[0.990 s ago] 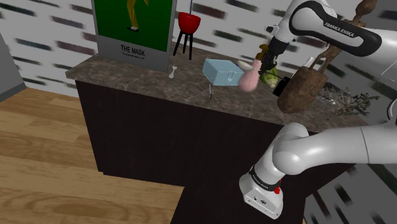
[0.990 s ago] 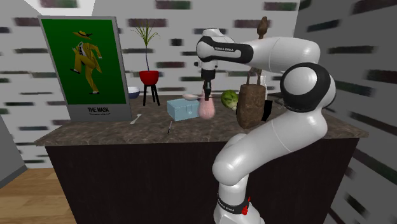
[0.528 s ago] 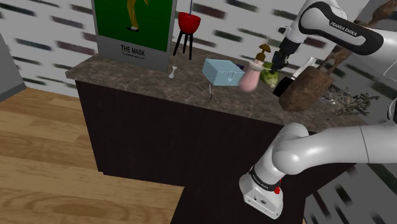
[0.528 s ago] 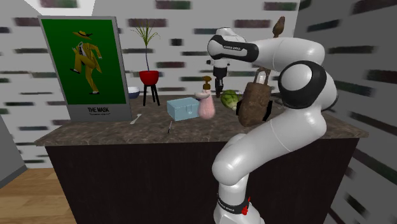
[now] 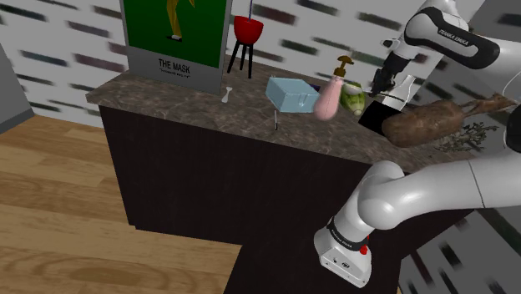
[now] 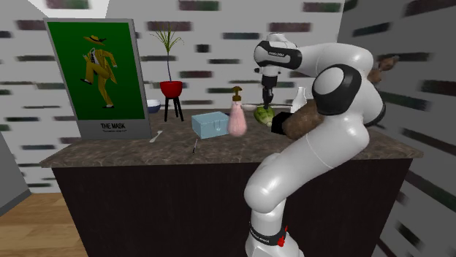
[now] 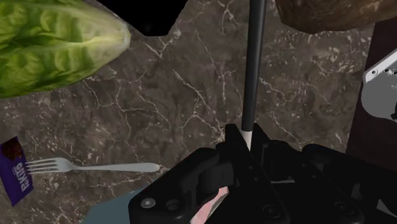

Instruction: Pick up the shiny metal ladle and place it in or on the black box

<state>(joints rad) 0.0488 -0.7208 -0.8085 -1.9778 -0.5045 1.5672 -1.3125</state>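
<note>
My black gripper (image 7: 247,141) is shut on a thin dark grey handle (image 7: 254,63), which I take for the ladle's. The handle runs straight away from the fingers over the marbled counter, and its bowl is hidden. In the shoulder view the gripper (image 5: 382,86) hangs just right of a green lettuce (image 5: 352,98) and above the black box (image 5: 370,114). In the second exterior view the gripper (image 6: 266,102) points down over the lettuce (image 6: 263,114). A black shape (image 7: 149,16) lies beyond the lettuce (image 7: 51,44).
A large brown lumpy object (image 5: 422,124) lies on its side right of the black box. A pink soap dispenser (image 5: 328,100), a pale blue box (image 5: 290,93), a small white utensil (image 5: 225,92) and a poster (image 5: 171,33) stand further left. A fork (image 7: 95,167) lies under the hand.
The gripper has travelled from the pink soap dispenser to the shoulder view's right, past the lettuce. The brown object has gone from upright to lying on its side.
</note>
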